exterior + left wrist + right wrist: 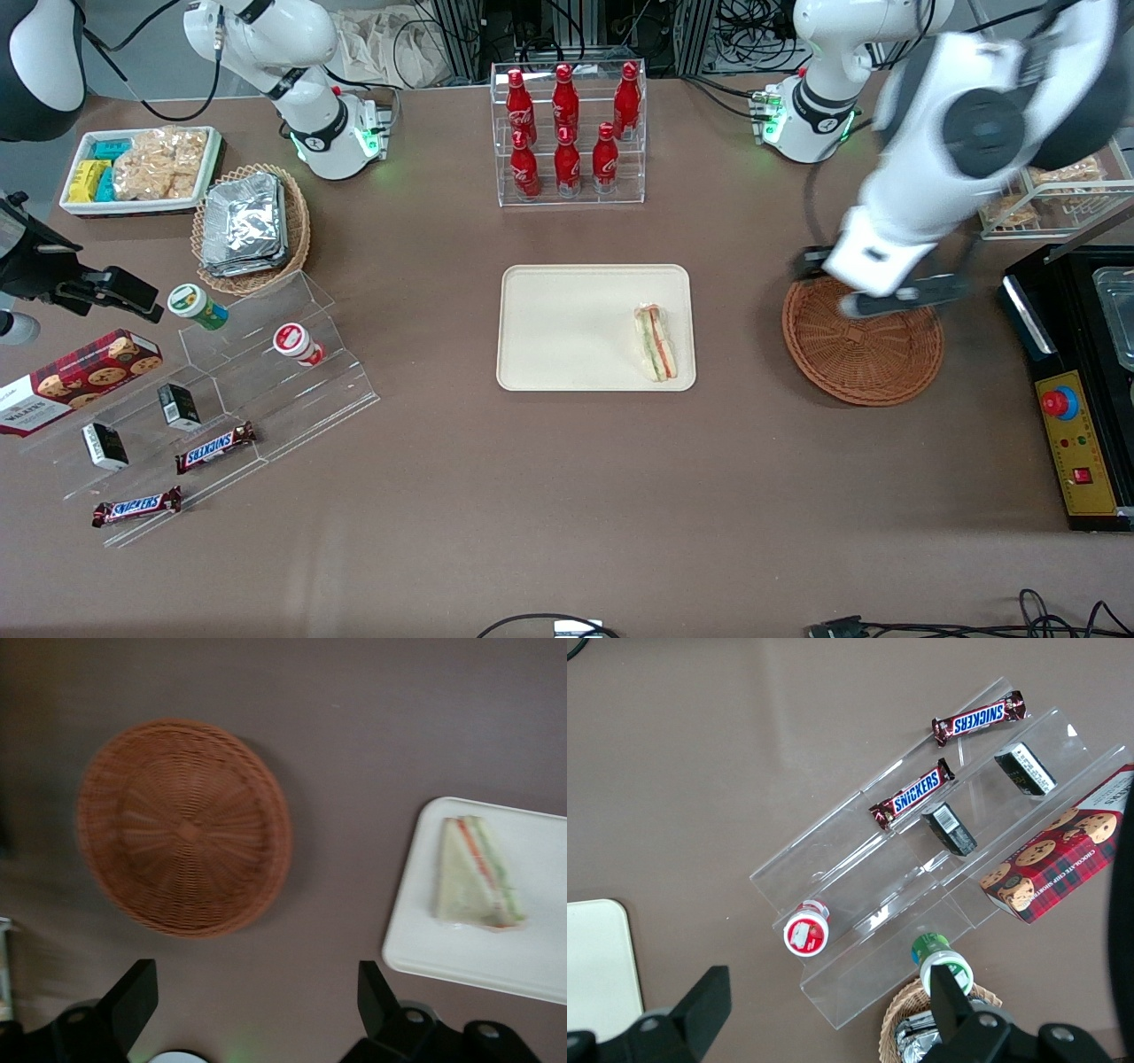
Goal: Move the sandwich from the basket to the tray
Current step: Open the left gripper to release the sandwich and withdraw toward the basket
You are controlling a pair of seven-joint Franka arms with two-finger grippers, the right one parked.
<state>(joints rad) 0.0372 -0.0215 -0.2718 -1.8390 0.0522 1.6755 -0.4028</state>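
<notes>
And here we are with the sandwich [656,343] standing on its edge on the tray [567,328], tucked close to the rim on the side nearest the basket [864,346], which sits bare on the bench [567,496] well apart from the tray. Our end effector [886,297] hangs above the basket's edge farthest from the front camera, fingers [133,997] spread wide and holding nothing, so by our reading the job looks done (only a clean exit left). What could spoil it from here? The sandwich sits right by the tray's rim, so a low sweep of the arm toward the tray could nudge it off onto the bench, and a dip could catch the basket's woven wall and drag it. The front view gives us the whole layout, including the rack of red bottles [567,115] farther from the camera than the tray, but the arm is blurred there and covers part of the basket. The left wrist view shows us the basket's whole empty inside and the open jaws plainly.
</notes>
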